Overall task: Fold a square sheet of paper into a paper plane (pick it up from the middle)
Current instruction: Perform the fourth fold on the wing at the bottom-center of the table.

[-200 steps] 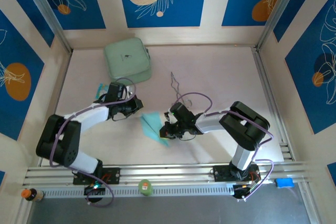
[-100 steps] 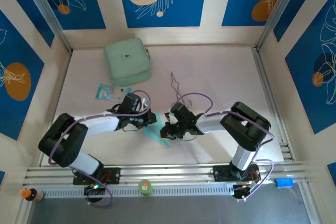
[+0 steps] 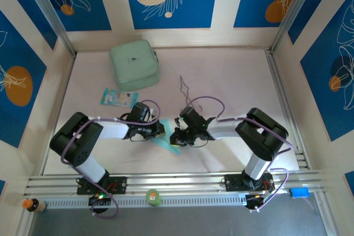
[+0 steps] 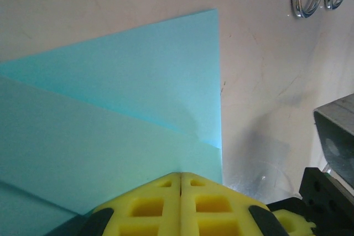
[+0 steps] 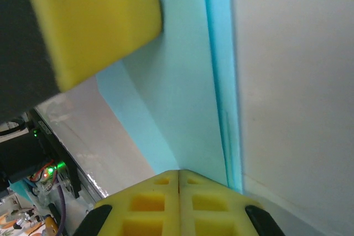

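Now | left jaws closed, moved onto folded sheet [image 3: 165, 141] | right jaws closed (on it too)

I count one folded cyan paper sheet [image 3: 166, 142], one mint-green rounded case [image 3: 134, 64], one small blue-and-white printed packet [image 3: 118, 98], one pair of thin metal tongs [image 3: 184, 88], and two robot arms: left arm [image 3: 110, 128], right arm [image 3: 227, 130].

Bright even light – soft shadows; wrist cams blur nearest yellow foam, bg sharp.
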Motion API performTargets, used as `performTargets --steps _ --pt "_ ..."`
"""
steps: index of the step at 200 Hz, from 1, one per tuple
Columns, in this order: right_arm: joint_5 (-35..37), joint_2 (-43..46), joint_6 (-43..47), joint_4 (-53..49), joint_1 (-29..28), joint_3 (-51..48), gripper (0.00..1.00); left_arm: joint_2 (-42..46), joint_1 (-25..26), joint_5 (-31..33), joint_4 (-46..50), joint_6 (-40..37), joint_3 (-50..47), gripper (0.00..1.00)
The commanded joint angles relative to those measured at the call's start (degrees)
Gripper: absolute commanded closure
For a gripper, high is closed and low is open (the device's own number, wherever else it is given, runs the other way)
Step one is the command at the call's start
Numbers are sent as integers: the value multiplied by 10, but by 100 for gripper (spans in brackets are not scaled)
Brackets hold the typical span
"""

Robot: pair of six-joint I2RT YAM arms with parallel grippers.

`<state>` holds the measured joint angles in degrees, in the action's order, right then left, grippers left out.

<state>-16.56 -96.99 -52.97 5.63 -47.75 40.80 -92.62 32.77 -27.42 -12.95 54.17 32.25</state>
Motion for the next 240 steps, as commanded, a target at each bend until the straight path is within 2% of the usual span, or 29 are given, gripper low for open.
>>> performTargets --steps 1,25,56,123,185,240 --pt "-5 -18 12 -25 2 39 100 -21 1 23 16 1 -17 100" --pt "-17 -54 14 -11 -1 61 100 -23 1 22 13 1 -18 100" --pt "-2 -79 22 -47 -2 60 100 -24 0 23 13 1 -19 100" --pt "-23 14 17 -2 0 -62 98 -32 -5 26 11 -2 -22 100" --pt "-26 63 3 39 -7 -156 98 -34 -5 23 8 1 -22 100" --pt "-1 113 4 10 -20 -191 98 -35 -6 24 9 1 -21 100"
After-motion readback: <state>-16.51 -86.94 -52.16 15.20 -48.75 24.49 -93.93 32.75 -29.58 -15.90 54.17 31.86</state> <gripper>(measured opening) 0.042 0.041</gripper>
